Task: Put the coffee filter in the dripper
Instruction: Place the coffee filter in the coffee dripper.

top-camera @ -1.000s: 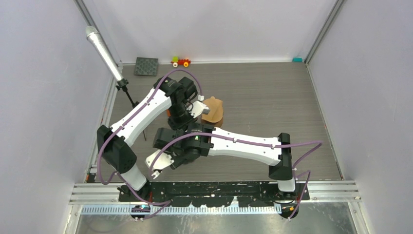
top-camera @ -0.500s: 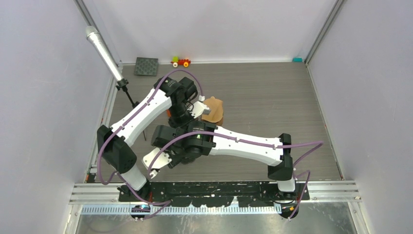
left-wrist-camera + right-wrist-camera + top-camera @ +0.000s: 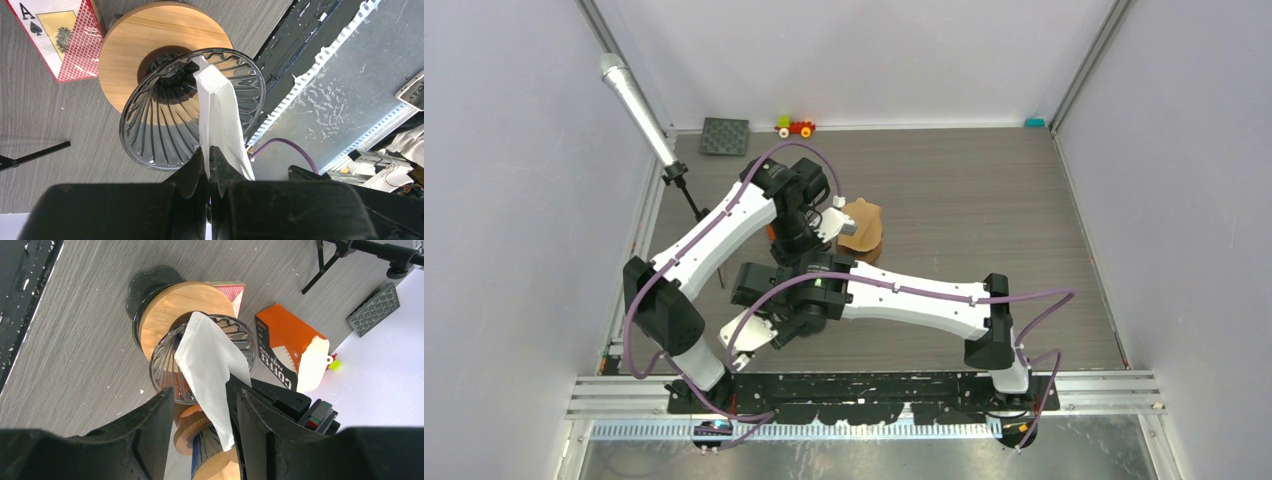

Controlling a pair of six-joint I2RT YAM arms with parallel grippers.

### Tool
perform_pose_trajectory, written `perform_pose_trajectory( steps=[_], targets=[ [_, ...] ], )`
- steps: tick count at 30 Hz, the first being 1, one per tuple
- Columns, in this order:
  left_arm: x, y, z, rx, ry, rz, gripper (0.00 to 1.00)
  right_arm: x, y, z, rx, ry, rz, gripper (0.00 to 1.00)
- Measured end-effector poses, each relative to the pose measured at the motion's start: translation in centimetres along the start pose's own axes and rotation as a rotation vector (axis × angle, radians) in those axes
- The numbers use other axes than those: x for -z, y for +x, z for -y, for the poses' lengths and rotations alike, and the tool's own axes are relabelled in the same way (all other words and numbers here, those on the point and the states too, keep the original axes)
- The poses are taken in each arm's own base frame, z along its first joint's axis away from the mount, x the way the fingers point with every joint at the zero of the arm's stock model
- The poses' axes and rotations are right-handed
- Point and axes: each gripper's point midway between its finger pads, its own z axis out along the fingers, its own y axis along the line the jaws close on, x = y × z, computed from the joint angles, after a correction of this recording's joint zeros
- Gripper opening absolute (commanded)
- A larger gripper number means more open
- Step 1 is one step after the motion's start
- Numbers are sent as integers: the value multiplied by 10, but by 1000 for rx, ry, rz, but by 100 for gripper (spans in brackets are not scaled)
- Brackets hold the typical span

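My left gripper [image 3: 209, 147] is shut on the edge of a white paper coffee filter [image 3: 217, 110]. The filter's far tip reaches into the ribbed glass dripper [image 3: 155, 120], which stands on a round wooden base [image 3: 135, 40]. In the right wrist view the filter [image 3: 207, 355] hangs slanted over the dripper [image 3: 240, 337], flat and folded, with its lower end outside the rim. My right gripper [image 3: 202, 395] is open just above, with one finger on each side of the filter and not touching it. In the top view both grippers [image 3: 794, 240] [image 3: 746, 338] are at the table's left middle, and the arms hide the dripper.
An orange coffee filter box [image 3: 280, 345] and a red playing-card box [image 3: 55, 35] lie beside the dripper. A brown object [image 3: 862, 228] sits right of the left wrist. A microphone on a stand [image 3: 639, 110], a grey pad [image 3: 725, 136] and a small toy [image 3: 795, 127] are at the back left.
My right arm has shifted a little to the left and toward the near edge. The left arm and the filter have stayed put.
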Motion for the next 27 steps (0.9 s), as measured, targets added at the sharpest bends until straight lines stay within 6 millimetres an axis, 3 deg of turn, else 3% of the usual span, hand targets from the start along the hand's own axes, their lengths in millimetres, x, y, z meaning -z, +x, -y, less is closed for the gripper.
perform_pose_trajectory(
  steps=[8, 17, 23, 27],
  targets=[
    [0, -3, -1, -5, -3, 12, 3, -8, 5, -3, 3, -16, -14, 50],
    [0, -1, -1, -7, -2, 5, 3, -23, 29, -14, -12, -66, -82, 46],
    [0, 0, -1, -7, -2, 2, 3, -29, 33, -17, -12, -69, -102, 24],
    [0, 1, -3, -7, -15, -3, 6, -32, 34, -19, -20, -68, -108, 18]
  ],
)
